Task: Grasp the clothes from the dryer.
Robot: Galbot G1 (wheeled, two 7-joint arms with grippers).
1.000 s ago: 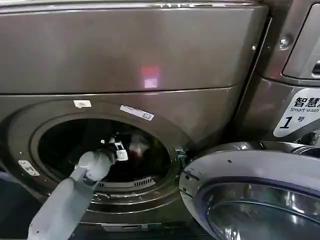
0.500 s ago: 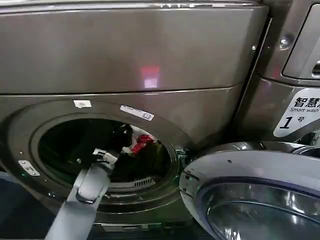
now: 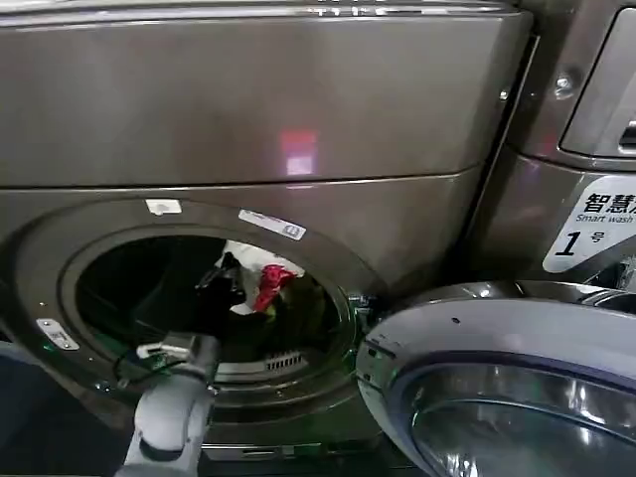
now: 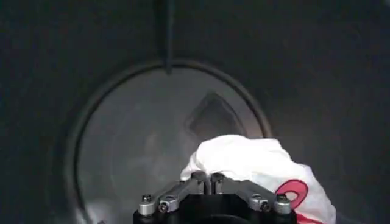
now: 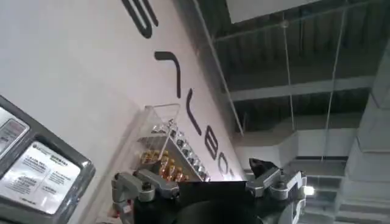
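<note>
The dryer (image 3: 298, 109) is the bronze-grey front-loader with its round port (image 3: 60, 298) open in front of me. My left arm reaches into the port from below. Inside the dark drum, my left gripper (image 3: 232, 280) (image 4: 207, 180) is shut on the clothes: a white garment with a red patch (image 3: 266, 278) (image 4: 250, 161) hangs from its closed fingertips in the upper middle of the port. Other clothes lower in the drum are too dark to make out. My right gripper (image 5: 204, 182) is parked away from the machines, pointing up at a wall and ceiling, open with nothing in it.
The dryer's grey-rimmed glass door (image 3: 497, 378) stands swung open at the lower right, close to the port. A like machine with a white label (image 3: 594, 227) reading Smart wash and 1 stands on the right. The drum's back wall (image 4: 140, 140) lies behind the garment.
My left arm has drawn back and down out of the port. The white and red garment is now in plainer sight.
</note>
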